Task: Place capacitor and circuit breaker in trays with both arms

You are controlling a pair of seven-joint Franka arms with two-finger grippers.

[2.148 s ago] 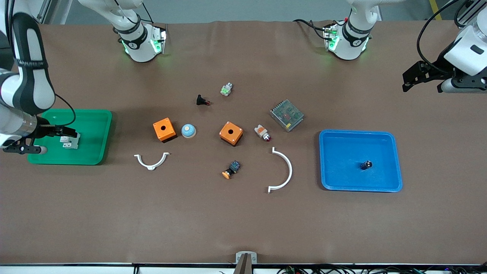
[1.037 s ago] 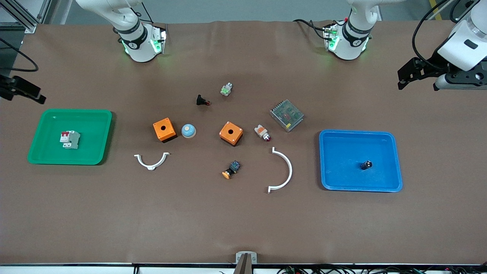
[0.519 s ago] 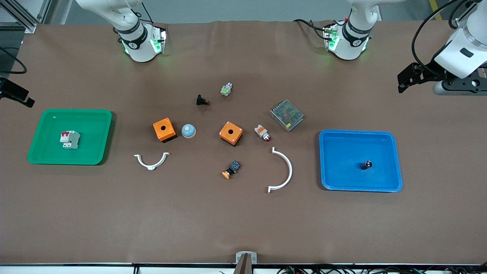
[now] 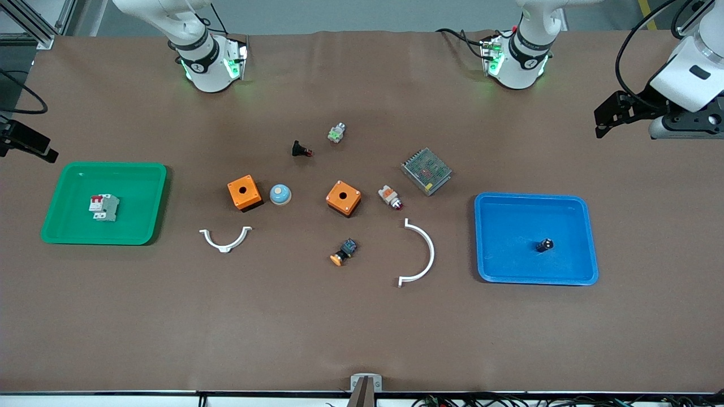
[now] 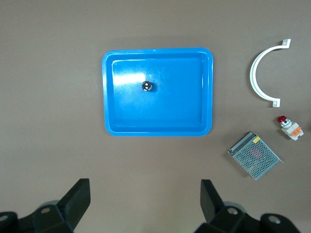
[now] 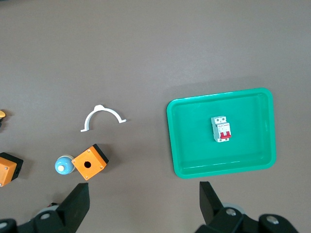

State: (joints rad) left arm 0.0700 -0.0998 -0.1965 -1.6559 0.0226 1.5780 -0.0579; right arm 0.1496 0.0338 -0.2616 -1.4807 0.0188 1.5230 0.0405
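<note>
The capacitor (image 4: 544, 245) stands in the blue tray (image 4: 509, 265) at the left arm's end; it also shows in the left wrist view (image 5: 147, 86). The circuit breaker (image 4: 103, 207) lies in the green tray (image 4: 136, 232) at the right arm's end; it also shows in the right wrist view (image 6: 221, 128). My left gripper (image 4: 600, 121) hangs open and empty high over bare table at the left arm's end, its own view (image 5: 145, 204) looking down on the blue tray. My right gripper (image 4: 28, 144) hangs open and empty high over the table edge at the right arm's end (image 6: 145, 204).
Between the trays lie two orange boxes (image 4: 244, 192) (image 4: 343, 198), a blue dome (image 4: 280, 194), two white curved brackets (image 4: 225, 239) (image 4: 421, 254), a metal mesh box (image 4: 426, 170), an orange-capped push button (image 4: 343, 252), a white-and-orange part (image 4: 390, 197) and two small parts (image 4: 301, 150) (image 4: 336, 133).
My right gripper has let go of the circuit breaker in the green tray and drawn up and away to the table's edge. My left gripper has shifted only slightly.
</note>
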